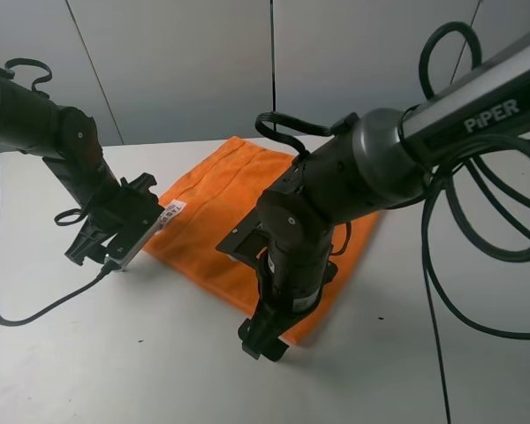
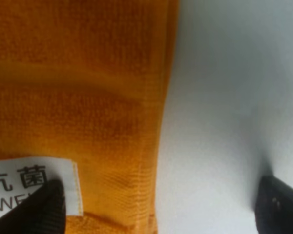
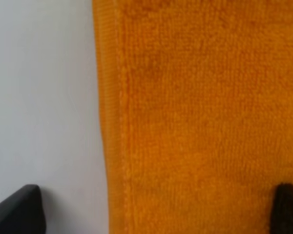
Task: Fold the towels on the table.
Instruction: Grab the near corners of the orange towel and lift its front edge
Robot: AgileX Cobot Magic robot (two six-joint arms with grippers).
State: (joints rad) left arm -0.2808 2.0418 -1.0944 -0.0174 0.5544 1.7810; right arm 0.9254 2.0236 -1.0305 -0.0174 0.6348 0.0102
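Note:
One bright orange towel (image 1: 238, 208) lies flat on the white table (image 1: 115, 353); its white label (image 1: 172, 212) sits at the left edge. My left gripper (image 1: 102, 250) is low at that edge, open. In the left wrist view its fingertips (image 2: 34, 209) straddle the stitched hem of the towel (image 2: 78, 97), one over the label (image 2: 29, 183), the other over bare table (image 2: 224, 97). My right gripper (image 1: 265, 340) is open at the towel's near corner. In the right wrist view one fingertip (image 3: 14, 212) is over the table (image 3: 39, 97), the other over the towel (image 3: 210, 122).
A black cable (image 1: 35, 314) loops over the table from the left arm. Thick cables (image 1: 477, 265) hang off the right arm over the table's right side. Grey wall panels (image 1: 185, 62) close the back edge.

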